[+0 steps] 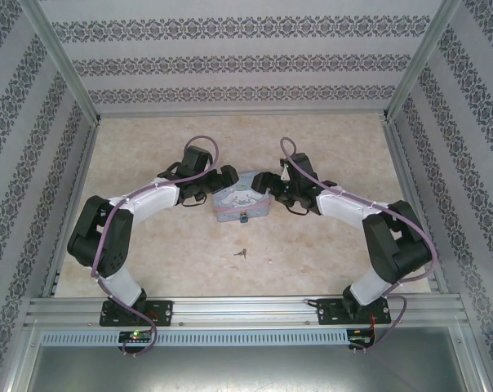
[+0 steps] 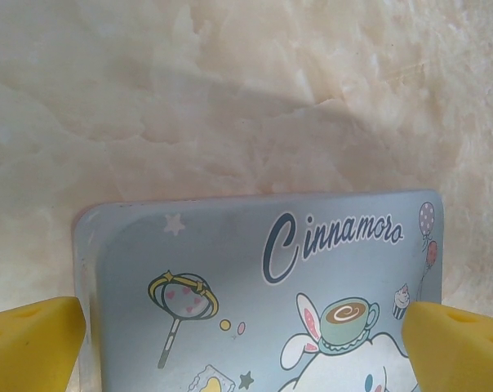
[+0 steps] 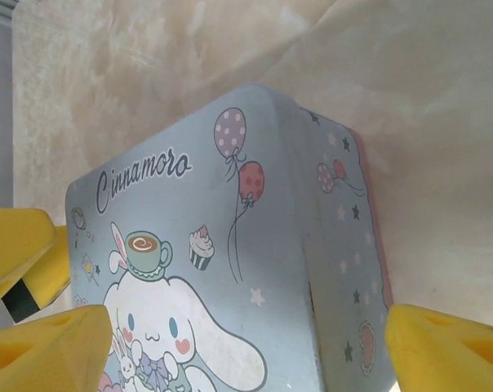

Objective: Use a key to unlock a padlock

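Observation:
A pale blue cartoon-printed tin box (image 1: 240, 201) lies mid-table. The tiny bluish padlock (image 1: 243, 217) hangs at the middle of its near edge. The small dark key (image 1: 241, 253) lies on the table a short way nearer, away from both grippers. My left gripper (image 1: 223, 185) is at the box's back left and my right gripper (image 1: 268, 185) at its back right. In the left wrist view the left gripper (image 2: 245, 347) is open, its yellow fingers (image 2: 33, 343) spread over the box lid (image 2: 255, 261). The right gripper (image 3: 246, 351) is open over the lid (image 3: 222, 245) and one side.
The marble-patterned tabletop (image 1: 165, 261) is walled by patterned panels, with metal rails (image 1: 246, 310) along the near edge. A yellow finger of the left gripper (image 3: 22, 245) shows beside my right fingers. Purple cables (image 1: 210, 143) loop above both wrists.

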You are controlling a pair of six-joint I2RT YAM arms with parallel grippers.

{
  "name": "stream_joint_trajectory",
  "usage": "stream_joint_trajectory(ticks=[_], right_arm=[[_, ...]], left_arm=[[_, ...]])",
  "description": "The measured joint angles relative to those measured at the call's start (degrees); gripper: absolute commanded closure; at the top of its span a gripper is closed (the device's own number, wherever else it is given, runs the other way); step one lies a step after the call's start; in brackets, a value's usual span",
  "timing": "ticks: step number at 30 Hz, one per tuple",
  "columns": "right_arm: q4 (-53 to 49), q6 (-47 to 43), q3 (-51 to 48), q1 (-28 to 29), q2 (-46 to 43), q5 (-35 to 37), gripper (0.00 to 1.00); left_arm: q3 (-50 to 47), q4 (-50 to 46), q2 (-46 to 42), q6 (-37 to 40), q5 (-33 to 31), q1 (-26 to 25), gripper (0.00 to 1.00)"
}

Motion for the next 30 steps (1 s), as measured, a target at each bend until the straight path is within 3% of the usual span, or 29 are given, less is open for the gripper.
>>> stream_joint_trajectory(ticks=[17,20,22,30], right_arm=[[1.31,1.81,-5.01,4.61,-3.74,-0.57,0.13],[1.07,1.92,-5.25,4.57,-3.96,-0.22,0.1],[0.61,1.97,-5.27,3.85,-4.26,0.31,0.02],[-1.73,1.51,-6.25,-3.04,-12.33,5.18,0.02]], left_arm=[[-3.19,0.83,-1.88,-0.72,1.49,-0.22,0.0],[-4.15,1.79,-2.23,-1.2,1.53,-0.63,0.0],[-4.63,2.38,-2.23,-1.6,1.75,-0.96,0.0],[-5.14,2.58,-2.91,-1.75,1.4,-1.44,0.01]])
